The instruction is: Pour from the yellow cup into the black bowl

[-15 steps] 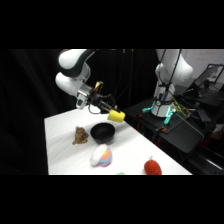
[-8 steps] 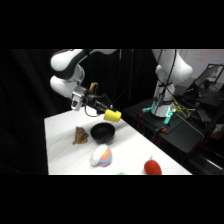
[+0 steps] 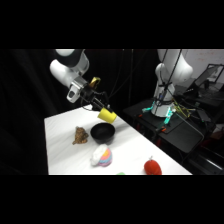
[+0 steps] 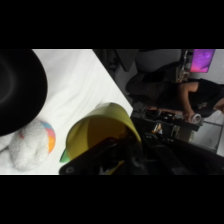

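Observation:
In the side view the yellow cup (image 3: 107, 116) hangs tipped on its side just above the far right rim of the black bowl (image 3: 102, 132), which rests on the white table (image 3: 65, 150). My gripper (image 3: 100, 109) is shut on the cup and reaches it from the upper left. The wrist view shows the yellow cup (image 4: 102, 134) close up with its open mouth toward the camera, held in the gripper (image 4: 112, 155). The black bowl (image 4: 17, 92) fills that view's left edge.
A brown lumpy object (image 3: 79, 135) lies left of the bowl. A pastel plush lump (image 3: 102, 157) sits in front of it, and a red rounded object (image 3: 152, 166) is near the table's front right. My own arm's base and equipment (image 3: 167, 107) stand beyond the table's right edge.
The arm has drawn back toward the upper left, and the cup has stayed over the bowl's rim and tipped further over.

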